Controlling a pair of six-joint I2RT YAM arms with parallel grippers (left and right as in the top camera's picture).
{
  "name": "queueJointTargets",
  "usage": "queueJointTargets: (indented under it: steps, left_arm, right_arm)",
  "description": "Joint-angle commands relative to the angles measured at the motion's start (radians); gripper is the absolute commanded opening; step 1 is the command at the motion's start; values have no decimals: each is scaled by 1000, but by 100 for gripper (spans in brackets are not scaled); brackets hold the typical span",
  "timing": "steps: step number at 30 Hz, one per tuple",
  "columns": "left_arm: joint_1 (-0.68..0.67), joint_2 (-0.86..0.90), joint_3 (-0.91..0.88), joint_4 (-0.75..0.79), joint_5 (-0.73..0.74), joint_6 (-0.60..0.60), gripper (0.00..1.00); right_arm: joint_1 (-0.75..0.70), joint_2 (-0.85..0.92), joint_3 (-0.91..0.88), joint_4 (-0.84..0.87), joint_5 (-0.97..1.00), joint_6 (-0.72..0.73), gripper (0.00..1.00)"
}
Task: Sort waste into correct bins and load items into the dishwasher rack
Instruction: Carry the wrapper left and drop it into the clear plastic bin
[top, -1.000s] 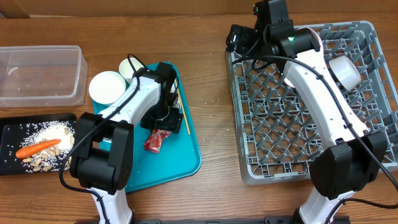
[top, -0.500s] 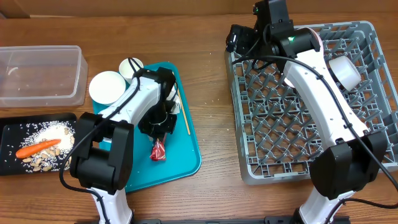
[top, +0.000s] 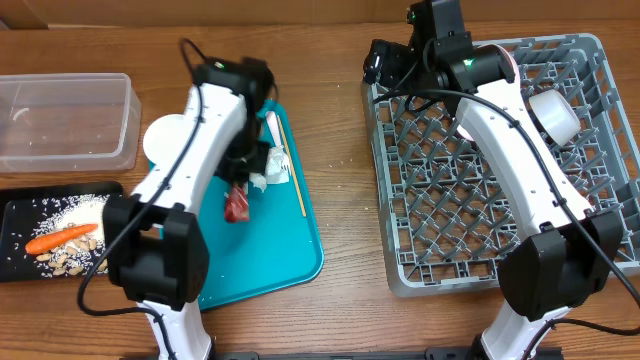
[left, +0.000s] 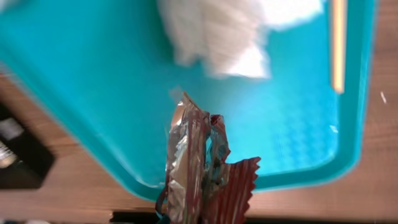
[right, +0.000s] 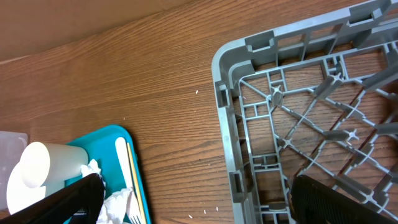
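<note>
Overhead: my left jaws are clenched on the red wrapper (top: 237, 206), which hangs over the teal tray (top: 300, 250) just beside the napkins (top: 270, 165). The clear tub (top: 65, 120) sits well to the left, so a quick swing there could shake the wrapper loose. The left arm (top: 200, 130) reaches forward with its wrist bent down.

Left wrist: only 1 crinkled end looks pinched, so I judge the grip thin.

Right wrist: the right jaws gape empty above the table (right: 124, 74), near the rack (right: 227, 124) corner.

White arm shells (top: 197, 135), black joints (top: 160, 265); black cables (top: 440, 93)
</note>
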Motion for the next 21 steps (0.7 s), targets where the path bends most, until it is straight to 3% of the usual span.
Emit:
queueJointTargets:
  steps: [1,10,16,21]
  left_arm:
    - [99,-5,99,-7,-113,-100,4]
    - [393,-5,241,40,45,-116,4]
    - [536,-3,238,292,121,-116,4]
    - [618,3,238,468,98,-131,4]
  right_arm:
    - [0,-18,16,5,10,1,100]
    - [0,-18,16,5,10,1,100]
    - [0,-19,16,5,10,1,100]
    - [0,-18,16,5,10,1,100]
